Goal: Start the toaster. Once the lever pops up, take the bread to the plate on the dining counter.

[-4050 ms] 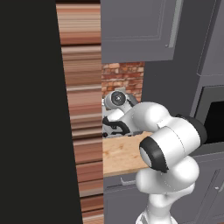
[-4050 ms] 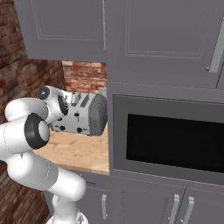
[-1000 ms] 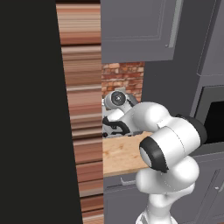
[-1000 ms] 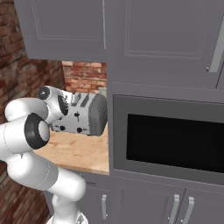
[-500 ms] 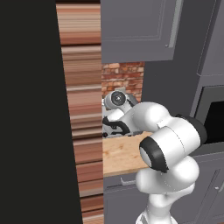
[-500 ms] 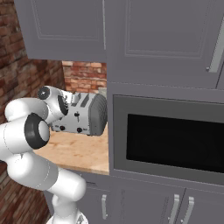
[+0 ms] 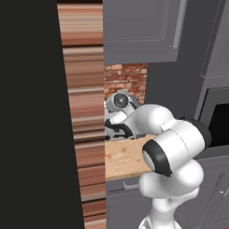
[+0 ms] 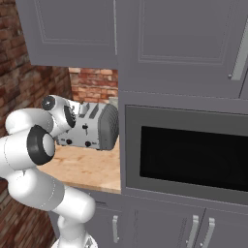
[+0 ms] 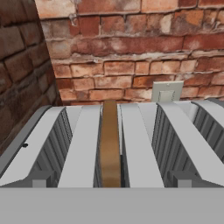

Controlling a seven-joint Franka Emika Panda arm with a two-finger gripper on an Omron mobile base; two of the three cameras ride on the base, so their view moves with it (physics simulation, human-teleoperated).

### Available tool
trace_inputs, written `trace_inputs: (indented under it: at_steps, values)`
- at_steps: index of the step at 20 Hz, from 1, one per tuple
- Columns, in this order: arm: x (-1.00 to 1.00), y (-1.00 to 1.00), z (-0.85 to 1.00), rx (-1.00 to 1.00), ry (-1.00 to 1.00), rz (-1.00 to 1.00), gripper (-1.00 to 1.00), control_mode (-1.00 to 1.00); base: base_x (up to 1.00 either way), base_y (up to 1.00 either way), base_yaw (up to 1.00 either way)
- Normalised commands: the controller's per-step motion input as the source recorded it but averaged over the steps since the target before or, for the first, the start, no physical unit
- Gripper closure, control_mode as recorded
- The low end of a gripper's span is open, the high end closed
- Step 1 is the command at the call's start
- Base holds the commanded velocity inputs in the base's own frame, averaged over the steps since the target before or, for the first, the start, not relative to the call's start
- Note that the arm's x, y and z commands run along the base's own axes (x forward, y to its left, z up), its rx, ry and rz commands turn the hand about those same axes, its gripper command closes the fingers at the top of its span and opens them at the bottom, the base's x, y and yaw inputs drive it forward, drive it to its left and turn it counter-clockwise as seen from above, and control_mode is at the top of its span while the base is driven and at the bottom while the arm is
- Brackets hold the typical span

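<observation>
The silver-grey toaster (image 8: 94, 128) stands on a wooden countertop (image 8: 87, 167) in a brick corner, left of the microwave. From the hand view I look down along its top slots (image 9: 140, 144). The bread (image 9: 109, 144) stands edge-up in the second slot from the left, its brown crust level with the toaster's top. My gripper (image 8: 72, 116) hangs at the toaster's front upper left edge with the arm folded in front of it. Its fingertips show at the bottom of the hand view, nothing is held between them, and it stands open. The plate and the dining counter are out of view.
A black-fronted microwave (image 8: 193, 155) is built in right of the toaster, under grey upper cabinets (image 8: 145, 38). Brick walls (image 9: 131, 52) close the corner behind and to the left, with a wall outlet (image 9: 167, 91) behind the toaster. A dark panel (image 7: 27, 112) blocks the left.
</observation>
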Motion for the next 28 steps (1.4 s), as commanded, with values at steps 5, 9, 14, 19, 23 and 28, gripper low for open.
trace_inputs:
  at_steps: [5,9,14,19,23,28]
  values:
    - [0.0,0.0,0.0,0.0,0.0,0.0,-1.0,-1.0,0.0,0.0,0.0]
    - [0.0,0.0,0.0,0.0,0.0,0.0,-1.0,-1.0,0.0,0.0,0.0]
    - [0.0,0.0,0.0,0.0,0.0,0.0,-1.0,-1.0,0.0,0.0,0.0]
    - [0.0,0.0,0.0,0.0,0.0,0.0,-1.0,-1.0,0.0,0.0,0.0]
    - [0.0,0.0,0.0,0.0,0.0,0.0,-1.0,-1.0,0.0,0.0,0.0]
    - [0.0,0.0,0.0,0.0,0.0,0.0,-1.0,-1.0,0.0,0.0,0.0]
